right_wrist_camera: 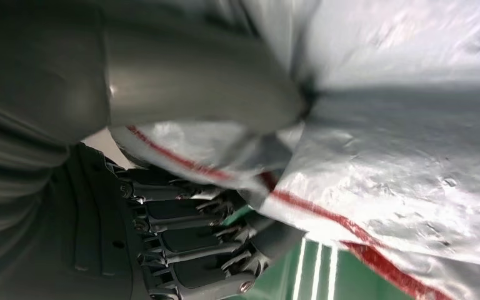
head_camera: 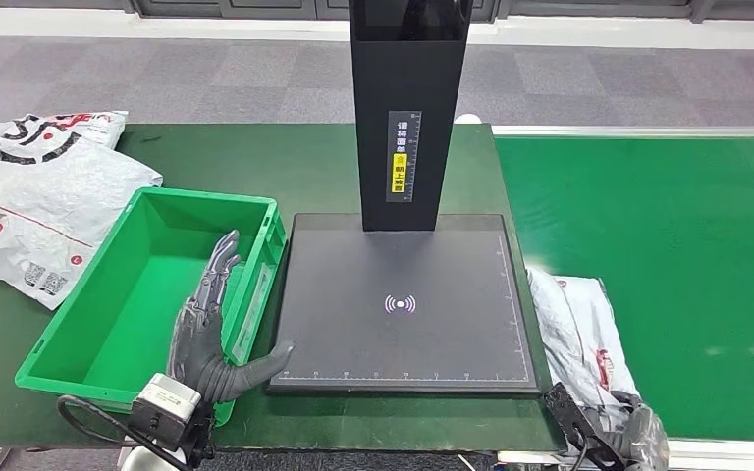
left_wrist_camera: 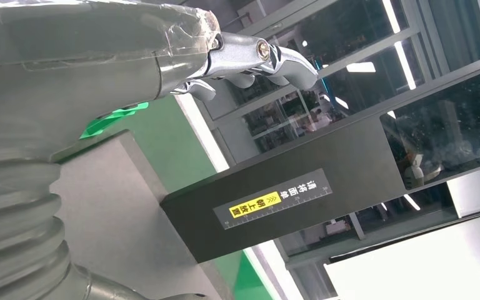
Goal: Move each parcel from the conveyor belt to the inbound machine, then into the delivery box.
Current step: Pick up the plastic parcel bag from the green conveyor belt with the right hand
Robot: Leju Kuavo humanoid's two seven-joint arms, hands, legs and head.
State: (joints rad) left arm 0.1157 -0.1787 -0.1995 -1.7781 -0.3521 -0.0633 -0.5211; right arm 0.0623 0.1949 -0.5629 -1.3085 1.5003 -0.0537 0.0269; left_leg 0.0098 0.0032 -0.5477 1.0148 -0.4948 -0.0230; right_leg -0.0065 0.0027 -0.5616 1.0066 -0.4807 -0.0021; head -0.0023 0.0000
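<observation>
Nearest me, my right hand (head_camera: 645, 435) sits low at the front edge of the surface, thumb and fingers (right_wrist_camera: 187, 240) pinching a crinkled grey-white parcel (head_camera: 581, 339) with a red stripe. That parcel lies on the green conveyor belt (head_camera: 668, 255), close to the right edge of the inbound machine (head_camera: 403, 304). My left hand (head_camera: 211, 329) hovers with fingers spread and straight, holding nothing, palm over the right wall of the green plastic delivery box (head_camera: 108, 324), thumb reaching toward the machine's front left corner. The box is a deep ribbed crate, just beside the machine's left edge. The machine is a flat matt black plate with a ruler scale along its borders and a tall black column (head_camera: 407, 108) at its far side carrying a yellow label. Beyond the box, a pile of glossy white parcels (head_camera: 39, 191) rests at the far left of the dark green surface (head_camera: 314, 162). The belt runs open to the right.
</observation>
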